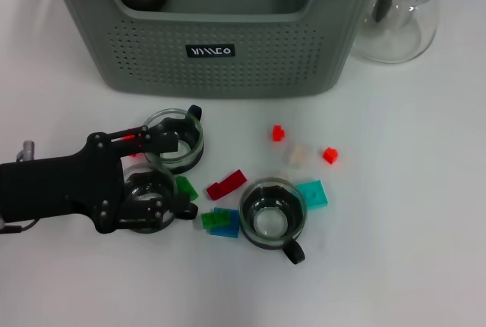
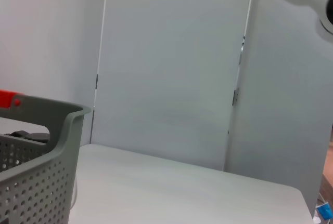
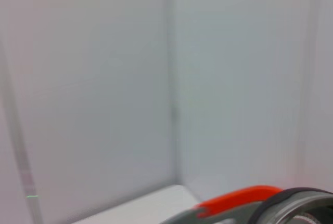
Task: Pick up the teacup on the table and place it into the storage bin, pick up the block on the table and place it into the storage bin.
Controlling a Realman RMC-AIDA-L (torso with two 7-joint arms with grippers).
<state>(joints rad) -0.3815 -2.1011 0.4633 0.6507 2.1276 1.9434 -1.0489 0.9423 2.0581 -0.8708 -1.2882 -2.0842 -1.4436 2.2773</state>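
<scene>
Two teacups near left gripper (image 1: 178,171): fingers spread wide, straddling glass teacup (image 1: 176,139) before storage bin (image 1: 220,54). Right gripper's state: cannot tell.

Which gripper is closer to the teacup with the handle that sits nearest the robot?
The left. The left gripper is above the table just to the left of that teacup, among the other cups. The right gripper is not in the head view, so it is farther off.
</scene>
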